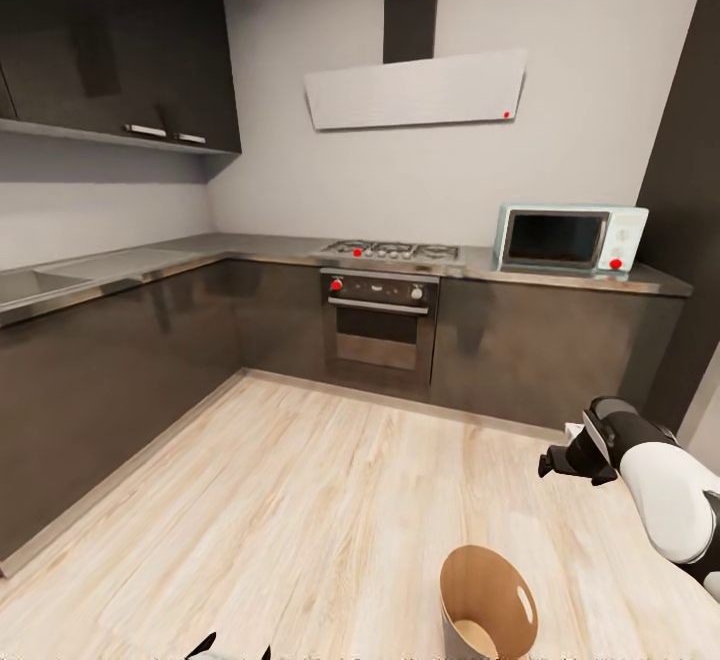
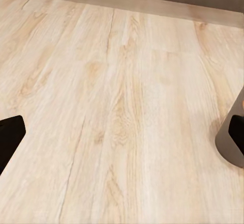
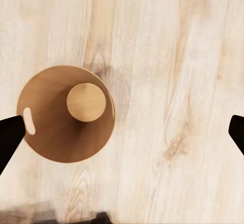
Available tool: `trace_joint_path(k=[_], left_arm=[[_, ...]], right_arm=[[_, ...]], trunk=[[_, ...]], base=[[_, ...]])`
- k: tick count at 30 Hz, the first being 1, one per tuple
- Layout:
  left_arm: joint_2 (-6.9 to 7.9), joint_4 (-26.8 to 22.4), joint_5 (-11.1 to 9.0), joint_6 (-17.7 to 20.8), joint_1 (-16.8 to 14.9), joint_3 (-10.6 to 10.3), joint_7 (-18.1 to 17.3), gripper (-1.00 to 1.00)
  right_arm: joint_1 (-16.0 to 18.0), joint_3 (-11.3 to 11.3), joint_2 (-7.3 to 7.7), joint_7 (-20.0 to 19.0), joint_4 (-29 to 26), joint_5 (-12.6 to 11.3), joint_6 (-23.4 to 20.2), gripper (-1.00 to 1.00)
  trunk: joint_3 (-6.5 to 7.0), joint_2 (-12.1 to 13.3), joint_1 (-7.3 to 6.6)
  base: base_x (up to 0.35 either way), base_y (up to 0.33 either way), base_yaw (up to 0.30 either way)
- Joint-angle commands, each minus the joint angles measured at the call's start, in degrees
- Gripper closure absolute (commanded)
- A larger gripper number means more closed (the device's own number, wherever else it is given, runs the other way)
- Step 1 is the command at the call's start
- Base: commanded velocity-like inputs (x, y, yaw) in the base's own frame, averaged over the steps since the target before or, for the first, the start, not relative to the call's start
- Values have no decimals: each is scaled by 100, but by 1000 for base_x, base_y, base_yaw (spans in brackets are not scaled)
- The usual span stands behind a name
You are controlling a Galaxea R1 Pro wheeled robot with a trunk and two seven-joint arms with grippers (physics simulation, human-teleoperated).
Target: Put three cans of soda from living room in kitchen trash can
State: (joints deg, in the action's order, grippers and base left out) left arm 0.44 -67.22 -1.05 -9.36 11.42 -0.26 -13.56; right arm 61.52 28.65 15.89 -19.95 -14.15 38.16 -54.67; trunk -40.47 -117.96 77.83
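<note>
The tash can (image 1: 487, 605) stands on the pale wood floor of the kitchen, low in the head view, tilted away in perspective. Its pale grey outside (image 2: 227, 145) shows in the left wrist view. Seen from straight above, the tash can (image 3: 66, 114) has a brown inside with only its round bottom showing. My right gripper (image 1: 565, 460) hovers above and to the right of it, open, with nothing between its fingers (image 3: 10, 137). My left gripper (image 1: 237, 652) hangs low to the left of the bin, open and empty. The can of soda is out of view.
Dark grey cabinets (image 1: 120, 380) run along the left and back walls, with a built-in oven (image 1: 380, 325), a hob and a light-blue microwave (image 1: 568, 238) on the countertop. Wood floor (image 1: 300, 500) stretches between me and the cabinets.
</note>
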Motion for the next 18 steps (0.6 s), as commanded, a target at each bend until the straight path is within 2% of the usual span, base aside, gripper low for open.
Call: trace_joint_path(k=[1,18], left_arm=[[0,0,0,1,0,0,0,-100],[0,7,0,2,0,0,19,-100]], right_arm=[[0,2,2,0,0,-1,0,-100],[0,14,6,0,0,-1,19,-100]], trunk=[[-18,-42,23],[-324,-723,396]], base=[[0,0,0],[0,0,0]])
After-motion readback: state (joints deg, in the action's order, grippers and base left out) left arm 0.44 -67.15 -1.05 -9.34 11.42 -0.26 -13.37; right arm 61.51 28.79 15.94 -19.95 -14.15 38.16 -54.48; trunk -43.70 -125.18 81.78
